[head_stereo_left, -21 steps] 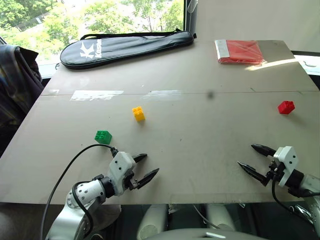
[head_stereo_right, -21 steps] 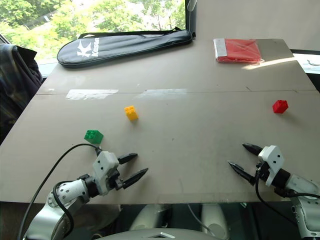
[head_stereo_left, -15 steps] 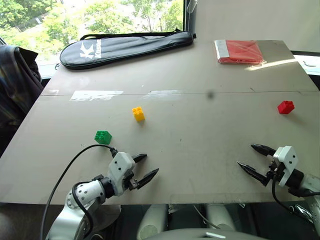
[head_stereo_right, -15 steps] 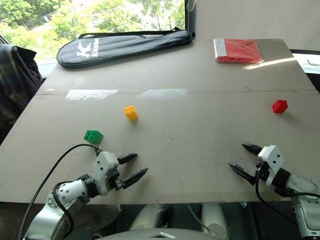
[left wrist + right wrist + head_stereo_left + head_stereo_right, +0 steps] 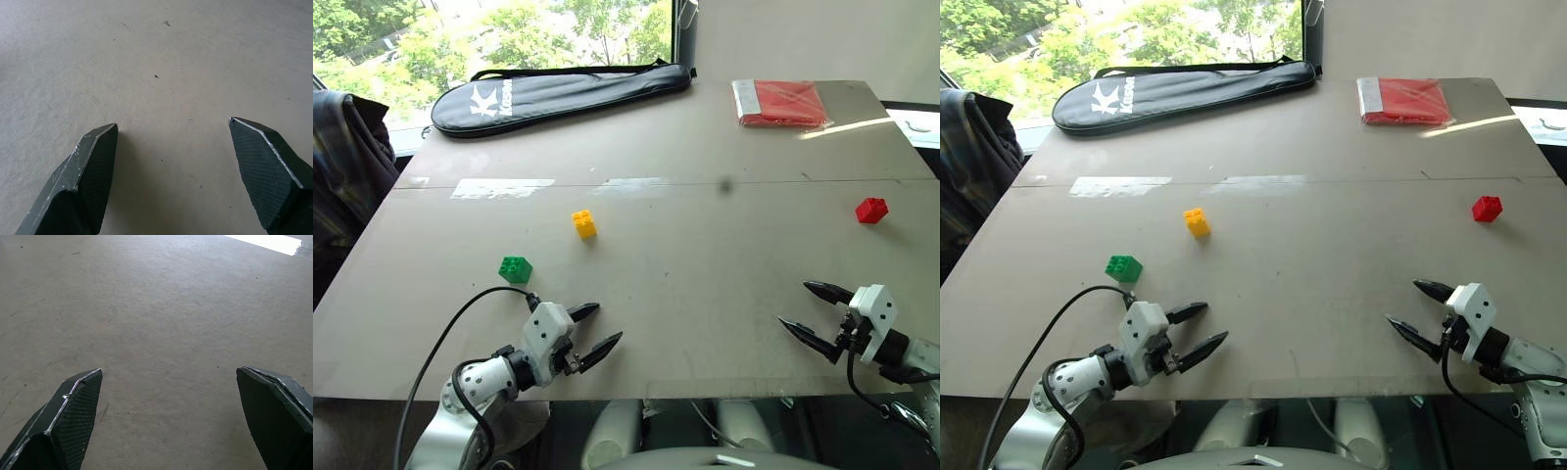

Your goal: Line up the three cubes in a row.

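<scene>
Three studded cubes lie apart on the grey table (image 5: 705,264): the green cube (image 5: 515,267) at the near left, the yellow cube (image 5: 584,223) further back in the middle-left, the red cube (image 5: 872,210) at the far right. My left gripper (image 5: 598,325) hovers open near the table's front edge, below and right of the green cube, with nothing between its fingers (image 5: 93,166). My right gripper (image 5: 803,308) stands open near the front right, well short of the red cube, its fingers (image 5: 68,416) over bare table.
A black racket bag (image 5: 558,93) lies along the far left edge. A flat red packet (image 5: 783,102) sits at the far right corner. A dark plaid garment (image 5: 342,166) hangs beside the table's left side. Strips of pale tape (image 5: 504,186) mark the table's middle seam.
My left gripper has slipped slightly back toward the table's front edge. The cubes and my right gripper have not moved.
</scene>
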Action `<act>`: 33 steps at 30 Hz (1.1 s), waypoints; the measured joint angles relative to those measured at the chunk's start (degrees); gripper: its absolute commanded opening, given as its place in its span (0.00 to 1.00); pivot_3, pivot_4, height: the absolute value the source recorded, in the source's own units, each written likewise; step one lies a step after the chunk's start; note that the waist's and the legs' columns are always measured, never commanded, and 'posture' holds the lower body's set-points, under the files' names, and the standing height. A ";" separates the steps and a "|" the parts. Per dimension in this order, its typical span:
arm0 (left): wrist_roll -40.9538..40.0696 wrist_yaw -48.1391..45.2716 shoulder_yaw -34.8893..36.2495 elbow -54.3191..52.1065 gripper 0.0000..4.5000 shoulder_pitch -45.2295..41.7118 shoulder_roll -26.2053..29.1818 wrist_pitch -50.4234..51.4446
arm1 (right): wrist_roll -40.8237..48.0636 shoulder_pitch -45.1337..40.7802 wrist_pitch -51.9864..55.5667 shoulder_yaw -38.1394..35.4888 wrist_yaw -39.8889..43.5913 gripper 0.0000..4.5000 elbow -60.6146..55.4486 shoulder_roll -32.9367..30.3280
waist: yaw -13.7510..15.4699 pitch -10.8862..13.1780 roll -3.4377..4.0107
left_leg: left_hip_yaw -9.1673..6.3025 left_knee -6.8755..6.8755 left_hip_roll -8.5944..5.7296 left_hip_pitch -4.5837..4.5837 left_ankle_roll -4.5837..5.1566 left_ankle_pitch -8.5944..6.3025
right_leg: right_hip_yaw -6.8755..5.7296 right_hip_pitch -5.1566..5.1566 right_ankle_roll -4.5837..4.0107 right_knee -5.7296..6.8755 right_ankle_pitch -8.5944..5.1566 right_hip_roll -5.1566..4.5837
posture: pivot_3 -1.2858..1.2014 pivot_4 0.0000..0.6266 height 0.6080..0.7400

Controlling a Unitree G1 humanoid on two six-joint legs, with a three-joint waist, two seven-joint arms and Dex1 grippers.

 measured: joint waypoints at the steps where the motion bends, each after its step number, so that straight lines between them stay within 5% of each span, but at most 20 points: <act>1: 0.00 -0.09 0.00 0.06 0.82 -0.27 0.00 0.00 | 0.00 0.01 0.00 0.00 -0.05 1.00 0.03 0.00 | 0.00 0.00 0.00 | 0.00 0.00 0.00 0.00 0.00 0.00 | 0.00 0.00 0.00 0.00 0.00 0.00 | 0.52 0.24 0.94; 6: -0.05 -0.96 -0.05 0.51 0.82 -1.61 0.50 0.53 | -0.29 -0.01 -0.07 -0.15 -1.84 1.00 0.02 0.23 | 0.02 0.00 0.00 | -0.01 0.00 0.00 0.01 0.00 0.00 | -0.01 0.01 0.00 0.01 0.00 0.00 | 0.52 0.24 0.94; 16: -8.91 -8.31 0.00 -1.66 0.82 -16.80 7.02 11.31 | 2.12 -8.84 11.39 -10.88 -20.30 1.00 0.64 1.57 | -0.04 0.00 -0.01 | -0.02 0.00 0.00 -0.05 -0.10 0.05 | -0.01 -0.04 -0.01 0.02 0.01 0.07 | 0.52 0.24 0.94; 24: -16.30 -12.00 -2.78 -4.34 0.82 -36.86 8.94 22.87 | -0.32 -27.73 23.95 -13.52 -33.77 1.00 14.23 -2.30 | -0.64 0.10 -0.09 | 0.27 0.01 0.04 -0.04 -0.24 0.15 | 0.23 -0.12 -0.01 0.07 0.02 0.15 | 0.52 0.24 0.94; 33: -19.20 -12.00 -2.58 -5.69 0.82 -43.05 10.23 30.00 | -2.71 -41.73 23.82 -9.68 -31.92 1.00 34.92 -2.39 | -0.66 0.11 -0.11 | 0.31 0.00 0.04 -0.41 -0.24 0.15 | 0.27 -0.44 0.01 0.04 0.03 0.15 | 0.52 0.24 0.94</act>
